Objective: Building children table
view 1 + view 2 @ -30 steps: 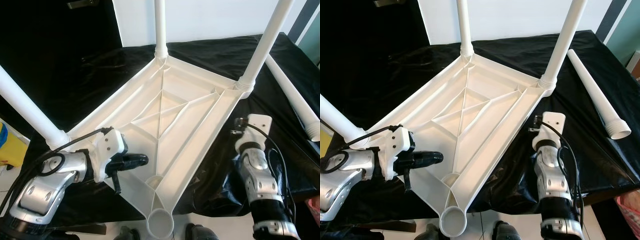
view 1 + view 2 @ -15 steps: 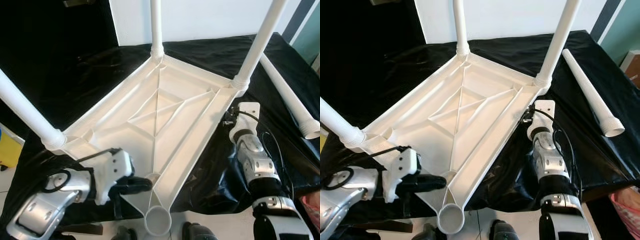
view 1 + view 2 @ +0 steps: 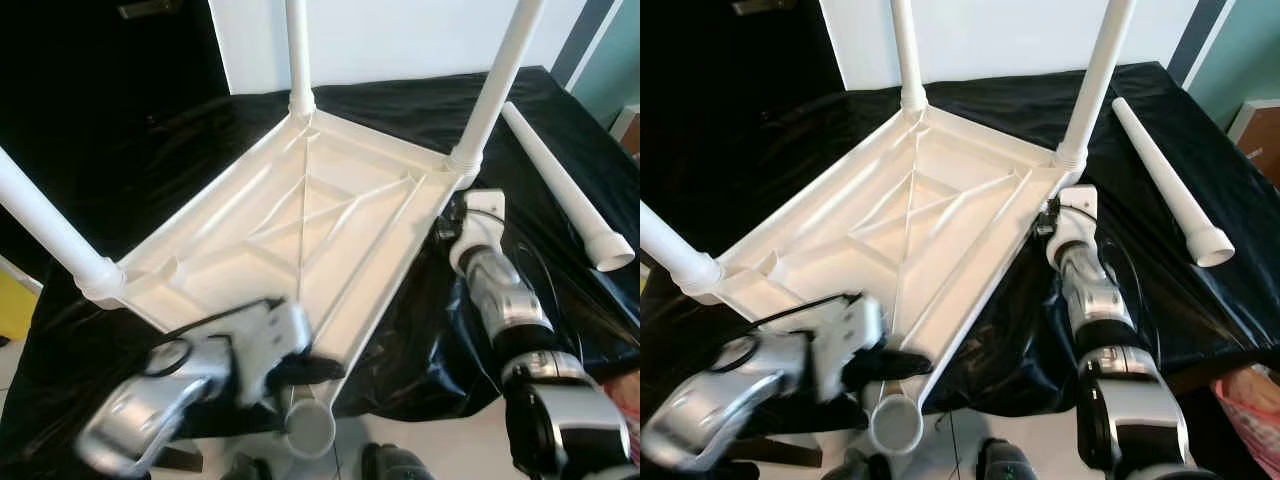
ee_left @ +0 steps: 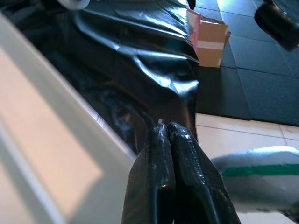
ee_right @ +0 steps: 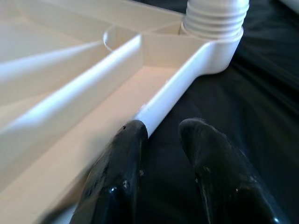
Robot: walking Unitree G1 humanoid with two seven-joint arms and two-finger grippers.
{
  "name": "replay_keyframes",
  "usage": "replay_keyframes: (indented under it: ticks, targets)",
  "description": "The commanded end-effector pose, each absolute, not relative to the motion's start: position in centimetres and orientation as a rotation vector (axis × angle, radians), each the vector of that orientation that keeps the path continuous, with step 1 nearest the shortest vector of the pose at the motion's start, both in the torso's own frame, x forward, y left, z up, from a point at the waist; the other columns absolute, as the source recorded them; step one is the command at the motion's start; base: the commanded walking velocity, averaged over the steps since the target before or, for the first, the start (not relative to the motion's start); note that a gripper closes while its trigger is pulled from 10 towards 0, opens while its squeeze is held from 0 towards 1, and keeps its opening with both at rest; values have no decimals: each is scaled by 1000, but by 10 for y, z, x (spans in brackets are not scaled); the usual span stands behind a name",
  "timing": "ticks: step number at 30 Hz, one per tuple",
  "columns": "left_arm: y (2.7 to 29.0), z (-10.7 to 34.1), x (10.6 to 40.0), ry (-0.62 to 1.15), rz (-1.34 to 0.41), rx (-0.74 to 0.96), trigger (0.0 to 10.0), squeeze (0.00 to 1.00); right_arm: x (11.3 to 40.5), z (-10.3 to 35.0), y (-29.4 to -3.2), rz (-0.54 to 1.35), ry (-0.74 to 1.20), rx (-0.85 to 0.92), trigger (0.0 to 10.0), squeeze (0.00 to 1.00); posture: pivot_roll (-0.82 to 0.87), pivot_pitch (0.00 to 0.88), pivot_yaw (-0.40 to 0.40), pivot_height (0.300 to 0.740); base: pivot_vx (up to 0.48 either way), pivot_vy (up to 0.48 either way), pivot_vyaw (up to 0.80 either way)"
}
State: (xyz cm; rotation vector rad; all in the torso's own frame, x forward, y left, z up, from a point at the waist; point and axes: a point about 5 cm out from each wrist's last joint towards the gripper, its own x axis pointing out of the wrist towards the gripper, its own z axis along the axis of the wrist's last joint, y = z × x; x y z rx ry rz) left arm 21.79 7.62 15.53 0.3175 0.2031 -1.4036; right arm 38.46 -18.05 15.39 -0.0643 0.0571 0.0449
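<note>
A white plastic tabletop (image 3: 300,215) lies upside down on black cloth. Three white legs stand in its corners: back (image 3: 297,50), right (image 3: 500,70) and left (image 3: 45,225). The near corner socket (image 3: 310,428) is empty. A loose leg (image 3: 560,185) lies on the cloth to the right. My left gripper (image 3: 322,370) is shut with nothing in it, at the tabletop's near edge just above the empty socket; its arm is blurred. My right gripper (image 5: 164,127) is open, low against the tabletop's right edge near the right leg's threaded base (image 5: 215,16).
The black cloth (image 3: 560,300) hangs in folds over the front edge. A cardboard box (image 4: 208,37) stands on the dark floor. Something yellow (image 3: 15,310) is at the left, something pink (image 3: 1250,410) at the lower right. A white wall (image 3: 400,35) is behind.
The camera has shifted. My left gripper has swung right along the near edge to the empty socket. My right arm has reached forward to the corner with the right leg.
</note>
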Motion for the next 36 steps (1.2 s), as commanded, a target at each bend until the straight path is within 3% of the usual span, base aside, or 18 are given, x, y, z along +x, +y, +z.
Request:
replay_keyframes:
  ticks: [1,14,22,28,36]
  targets:
    - [80,150,226,218,-1334,341,10000,0,389,158,-168,78,34,-81,10000,0,-33,128,23,740,0,0,0]
    - [106,178,246,99,-1179,321,10000,0,389,150,-169,72,47,-57,10000,0,-29,143,24,740,0,0,0]
    - [114,201,247,-5,-1124,210,10000,0,388,144,-136,304,52,-28,10000,0,-21,138,25,740,0,0,0]
    - [113,203,245,-21,-1110,187,10000,0,385,144,-127,380,30,-74,10000,0,-13,137,20,740,0,0,0]
    - [115,199,240,-5,-1097,209,10000,0,387,144,-148,250,22,-97,10000,0,-2,137,15,740,0,0,0]
